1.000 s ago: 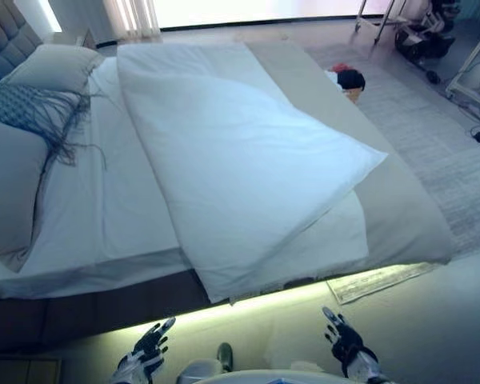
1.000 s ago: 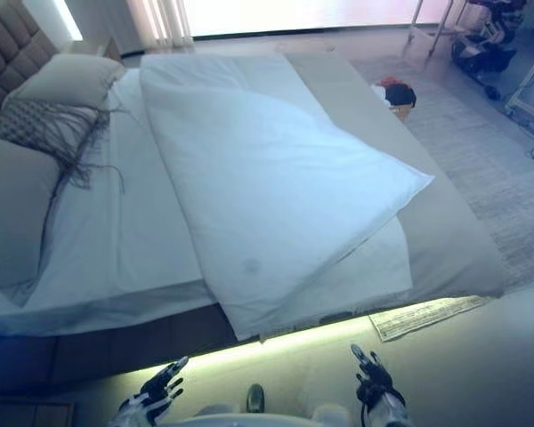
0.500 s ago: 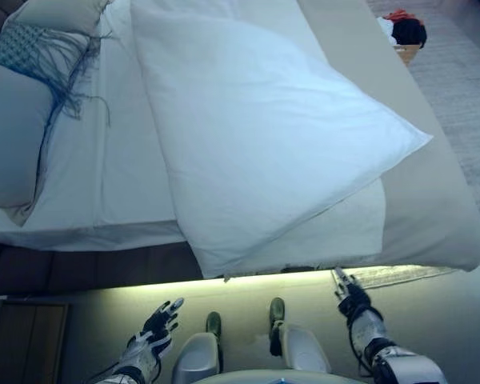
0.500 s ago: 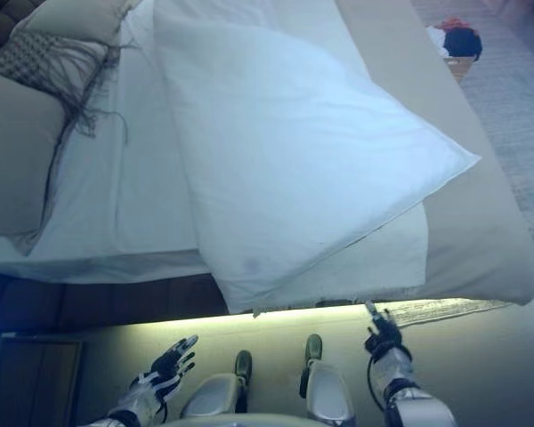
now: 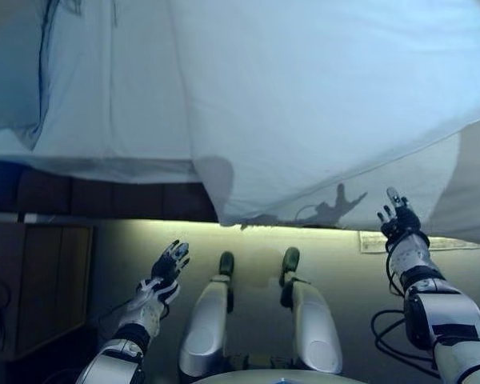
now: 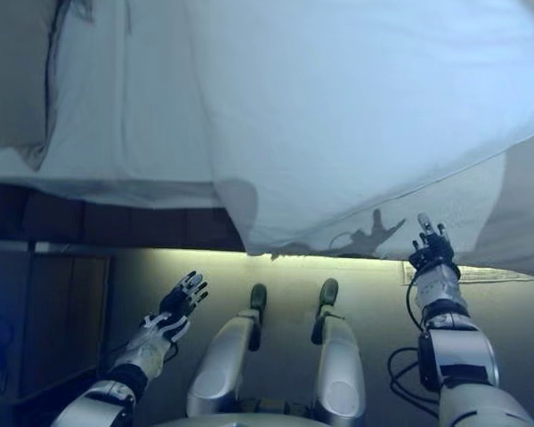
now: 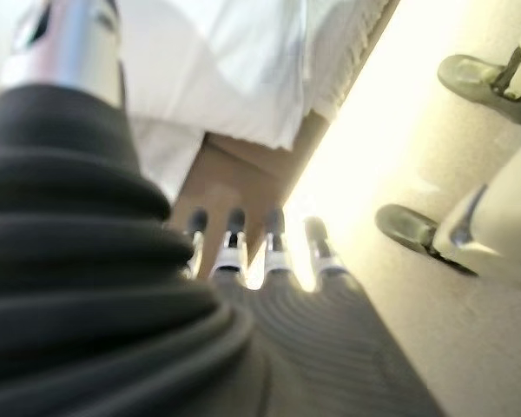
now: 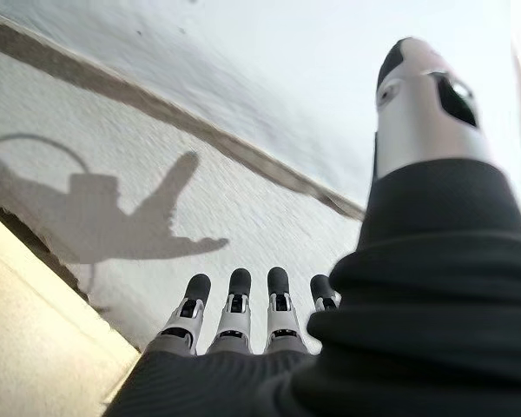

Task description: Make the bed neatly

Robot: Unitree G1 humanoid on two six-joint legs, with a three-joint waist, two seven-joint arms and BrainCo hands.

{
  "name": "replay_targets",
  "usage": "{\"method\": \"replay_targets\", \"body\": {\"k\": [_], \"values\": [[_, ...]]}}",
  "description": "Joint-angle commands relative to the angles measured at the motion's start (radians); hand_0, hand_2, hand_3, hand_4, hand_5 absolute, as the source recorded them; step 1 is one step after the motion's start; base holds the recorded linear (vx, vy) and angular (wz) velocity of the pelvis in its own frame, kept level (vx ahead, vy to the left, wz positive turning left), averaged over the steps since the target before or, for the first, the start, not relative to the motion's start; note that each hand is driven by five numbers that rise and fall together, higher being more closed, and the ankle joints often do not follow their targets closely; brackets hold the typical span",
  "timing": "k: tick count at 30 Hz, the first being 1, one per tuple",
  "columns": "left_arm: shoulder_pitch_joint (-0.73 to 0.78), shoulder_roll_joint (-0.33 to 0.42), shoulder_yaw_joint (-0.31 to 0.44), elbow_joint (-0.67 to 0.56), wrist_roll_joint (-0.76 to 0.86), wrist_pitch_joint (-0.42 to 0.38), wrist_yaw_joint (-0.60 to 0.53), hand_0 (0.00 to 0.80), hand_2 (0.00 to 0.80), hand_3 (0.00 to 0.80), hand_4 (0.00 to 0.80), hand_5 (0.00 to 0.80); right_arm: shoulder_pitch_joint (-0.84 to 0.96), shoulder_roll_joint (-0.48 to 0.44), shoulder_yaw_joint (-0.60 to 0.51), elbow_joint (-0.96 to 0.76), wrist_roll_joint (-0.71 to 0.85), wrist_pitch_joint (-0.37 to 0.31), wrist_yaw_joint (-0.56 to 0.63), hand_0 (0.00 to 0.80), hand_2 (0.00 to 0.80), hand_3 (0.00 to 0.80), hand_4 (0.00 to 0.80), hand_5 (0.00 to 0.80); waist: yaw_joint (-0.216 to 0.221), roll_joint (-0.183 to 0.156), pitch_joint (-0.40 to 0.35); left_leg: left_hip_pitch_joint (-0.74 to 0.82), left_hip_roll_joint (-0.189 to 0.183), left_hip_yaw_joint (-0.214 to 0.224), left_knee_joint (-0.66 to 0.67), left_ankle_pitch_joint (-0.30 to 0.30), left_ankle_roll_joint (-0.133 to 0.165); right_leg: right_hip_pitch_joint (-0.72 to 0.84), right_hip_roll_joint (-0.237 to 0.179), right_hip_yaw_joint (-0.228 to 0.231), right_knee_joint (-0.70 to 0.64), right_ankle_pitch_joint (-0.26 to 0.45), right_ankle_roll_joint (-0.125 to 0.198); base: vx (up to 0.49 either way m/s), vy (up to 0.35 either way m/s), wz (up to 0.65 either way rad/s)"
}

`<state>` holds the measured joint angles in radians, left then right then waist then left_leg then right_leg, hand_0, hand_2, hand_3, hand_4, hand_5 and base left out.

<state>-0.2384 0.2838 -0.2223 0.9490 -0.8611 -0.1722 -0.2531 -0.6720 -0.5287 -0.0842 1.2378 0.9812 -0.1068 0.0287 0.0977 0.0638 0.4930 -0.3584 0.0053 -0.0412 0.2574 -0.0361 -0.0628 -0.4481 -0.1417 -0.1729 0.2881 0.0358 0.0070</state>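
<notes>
A white duvet point(image 5: 320, 96) lies folded back at an angle over the bed, its corner point(image 5: 224, 210) hanging over the near edge. The white sheet point(image 5: 120, 96) shows to its left, with a grey pillow point(image 5: 8, 64) at the far left. My left hand point(image 5: 166, 268) is open and empty, high over the floor beside the bed's dark side point(image 5: 104, 196). My right hand point(image 5: 398, 222) is open and empty, raised close to the hanging duvet edge point(image 8: 174, 122) without touching it. Both wrist views show straight fingers point(image 7: 234, 243) point(image 8: 234, 300).
A wooden bedside cabinet point(image 5: 40, 280) stands on the floor at the left. A lit strip runs along the bed's base point(image 5: 144, 228). A beige cover point(image 5: 476, 184) hangs at the bed's right. A rug edge point(image 5: 448, 242) lies on the floor by my right hand.
The camera has tipped down and moved closer to the bed. My right hand has moved toward the duvet's hanging edge. The left hand stays high. The bedding has not moved.
</notes>
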Motion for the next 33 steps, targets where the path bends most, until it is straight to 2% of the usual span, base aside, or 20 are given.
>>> {"method": "replay_targets", "body": {"k": [1,5,9,18,21,27,33], "values": [[0.031,0.035,-0.026,-0.078,-0.054,-0.051,-0.003,0.0,0.0,0.0,0.0,0.0,-0.029,-0.083,0.011,-0.02,-0.008,0.002,-0.017,0.0,0.0,0.0,0.0,0.0,0.007,-0.009,-0.003,-0.022,-0.02,0.026,0.058,-0.005,0.055,-0.013,-0.064,0.027,0.061,0.027,0.099,-0.017,-0.029,0.06],[0.042,0.049,-0.045,-0.158,-0.098,-0.072,-0.007,0.0,0.0,0.0,0.0,0.0,-0.086,-0.159,0.032,-0.018,-0.028,0.027,-0.031,0.0,0.0,0.0,0.0,0.0,0.019,0.013,0.027,-0.086,-0.013,0.031,0.067,0.011,0.053,-0.068,-0.053,0.019,0.123,-0.009,0.084,-0.023,-0.047,0.04],[0.078,0.077,-0.068,-0.265,-0.13,-0.077,0.007,0.0,0.0,0.0,0.0,0.0,-0.115,-0.224,0.042,-0.024,-0.009,0.03,-0.052,0.0,0.0,0.0,0.0,0.0,0.028,0.019,0.027,-0.17,-0.012,0.022,0.111,0.004,0.049,-0.136,-0.051,0.014,0.149,-0.019,0.075,0.037,-0.115,0.08],[0.118,0.132,-0.093,-0.407,-0.157,-0.07,0.064,0.0,0.0,0.0,0.0,0.0,-0.174,-0.298,0.029,-0.042,0.017,0.058,-0.092,0.0,0.0,0.0,0.0,0.0,0.032,0.025,0.027,-0.284,0.014,0.021,0.124,0.032,0.038,-0.231,-0.031,0.002,0.171,-0.024,0.056,0.042,-0.166,0.02],[0.126,0.143,-0.094,-0.432,-0.159,-0.07,0.076,0.0,0.0,0.0,0.0,0.0,-0.197,-0.324,0.041,-0.035,-0.005,0.076,-0.065,0.0,0.0,0.0,0.0,0.0,0.032,0.031,0.027,-0.309,0.02,0.015,0.132,0.04,0.033,-0.252,-0.025,0.0,0.184,-0.03,0.05,0.06,-0.139,-0.02],[0.147,0.166,-0.093,-0.495,-0.183,-0.087,0.075,0.0,0.0,0.0,0.0,0.0,-0.23,-0.368,0.089,-0.047,-0.025,0.16,0.03,0.0,0.0,0.0,0.0,0.0,0.029,0.044,0.027,-0.352,0.033,0.017,0.13,0.064,0.023,-0.295,-0.012,-0.003,0.204,-0.04,0.036,0.056,-0.075,-0.03],[0.153,0.197,-0.101,-0.547,-0.193,-0.094,0.11,0.0,0.0,0.0,0.0,0.0,-0.251,-0.376,0.106,-0.059,0.006,0.178,0.082,0.0,0.0,0.0,0.0,0.0,0.043,0.052,0.027,-0.42,0.04,0.0,0.142,0.077,0.027,-0.363,-0.011,-0.011,0.248,-0.057,0.023,0.047,-0.099,0.01]]}}
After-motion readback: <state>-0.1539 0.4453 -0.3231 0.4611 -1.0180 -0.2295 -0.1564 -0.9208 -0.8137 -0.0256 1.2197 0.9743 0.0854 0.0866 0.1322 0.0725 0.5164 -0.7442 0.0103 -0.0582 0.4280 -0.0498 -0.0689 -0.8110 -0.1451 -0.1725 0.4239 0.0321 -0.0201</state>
